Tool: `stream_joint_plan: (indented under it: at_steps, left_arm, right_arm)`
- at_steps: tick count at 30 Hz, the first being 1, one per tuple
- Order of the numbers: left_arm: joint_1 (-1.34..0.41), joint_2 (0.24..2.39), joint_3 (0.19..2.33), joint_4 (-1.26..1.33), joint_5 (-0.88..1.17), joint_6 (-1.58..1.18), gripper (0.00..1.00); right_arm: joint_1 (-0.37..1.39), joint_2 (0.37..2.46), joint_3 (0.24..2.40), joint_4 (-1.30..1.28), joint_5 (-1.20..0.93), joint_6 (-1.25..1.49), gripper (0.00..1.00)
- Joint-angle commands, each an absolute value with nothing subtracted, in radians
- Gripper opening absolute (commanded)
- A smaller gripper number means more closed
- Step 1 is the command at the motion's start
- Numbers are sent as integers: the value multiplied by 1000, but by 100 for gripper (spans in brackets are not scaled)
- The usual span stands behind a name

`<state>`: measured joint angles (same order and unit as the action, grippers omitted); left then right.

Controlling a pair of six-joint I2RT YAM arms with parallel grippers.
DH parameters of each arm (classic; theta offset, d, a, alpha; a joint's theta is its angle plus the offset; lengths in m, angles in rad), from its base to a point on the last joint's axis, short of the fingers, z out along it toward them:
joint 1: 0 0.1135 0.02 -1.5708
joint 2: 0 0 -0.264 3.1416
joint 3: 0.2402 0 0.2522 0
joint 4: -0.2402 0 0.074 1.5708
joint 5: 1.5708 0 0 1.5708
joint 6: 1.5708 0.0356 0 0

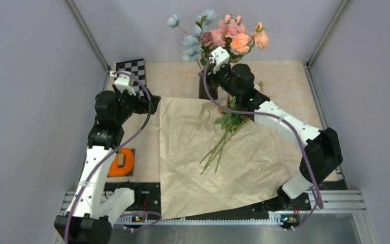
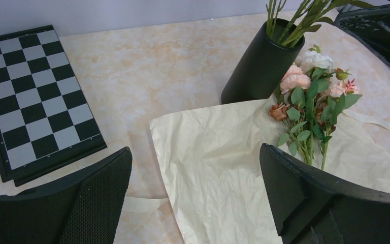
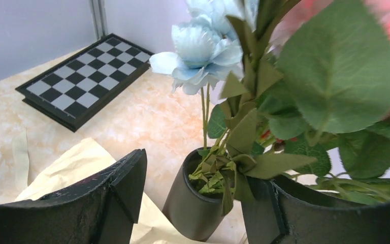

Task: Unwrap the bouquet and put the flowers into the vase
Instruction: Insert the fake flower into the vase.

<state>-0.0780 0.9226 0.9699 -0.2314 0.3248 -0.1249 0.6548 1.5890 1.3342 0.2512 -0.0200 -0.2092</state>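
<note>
Two bunches matter here, so keep them apart in your mind: the taller bunch [image 1: 228,33] of pink, orange and pale blue already stands in the vase [image 2: 259,66], while the flowers [image 2: 310,99] you are after lie loose on the flattened paper [image 1: 264,162], heads just beside the vase's foot and stems [image 1: 217,150] pointing back toward the arm bases. The unwrapping looks done; what remains, as I judge it, is the lift into the vase. Your right gripper [image 3: 193,170] hangs at the vase mouth with its fingers spread and nothing pinched between them, though leaves crowd one finger and I cannot tell whether they touch it. Back it straight up and away before you swing, or a caught leaf may tip the slim vase. Then come down across the stems about midway, below the leaves, and close gently so the bunch stays together. Bring it upright above the mouth, feed the stem ends in beside those already there, and let go only once they have sunk. Your left gripper [image 2: 195,152] hovers fully spread, holding nothing, near the paper's left edge; it could steady the vase.
</note>
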Motion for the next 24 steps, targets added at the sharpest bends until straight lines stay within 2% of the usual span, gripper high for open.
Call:
stream_joint_plan:
  at_steps: [1,8,18,24]
  left_arm:
    - [-72,899,962,-175,339,-133,99]
    - [-72,898,960,-171,337,-136,99]
    - [-72,899,954,-178,264,-136,99]
    - [-74,931,963,-204,194,-159,99]
  right_arm:
    - [673,1514,1335,254,47,-160,66]
    - [674,1429,1291,205,94,-83,66]
    - [675,1290,1304,-71,86,99,65]
    - [673,1229,1258,-231,192,290,64]
